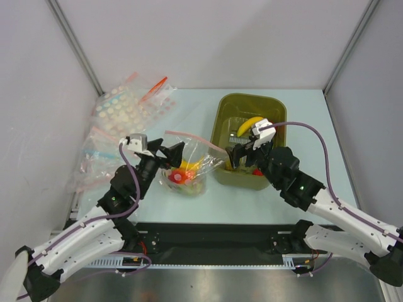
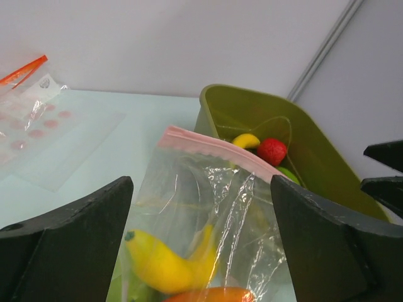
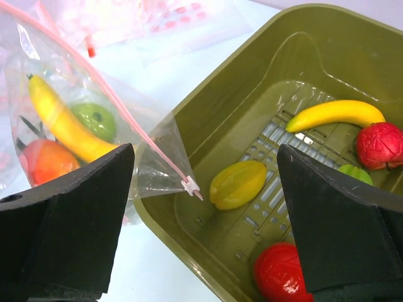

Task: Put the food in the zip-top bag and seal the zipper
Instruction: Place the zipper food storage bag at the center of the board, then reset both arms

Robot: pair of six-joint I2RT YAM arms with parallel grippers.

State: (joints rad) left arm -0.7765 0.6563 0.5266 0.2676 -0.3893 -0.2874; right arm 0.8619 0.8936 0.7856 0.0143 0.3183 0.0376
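Bag (image 1: pixel 189 165) stands loose between left pincer (image 1: pixel 171 151) and right pincer (image 1: pixel 232 155), both spread wide; it may flop.

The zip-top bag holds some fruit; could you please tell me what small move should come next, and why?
Probably draw both open tools back from the zip-top bag: it is closed, with some fruit inside.
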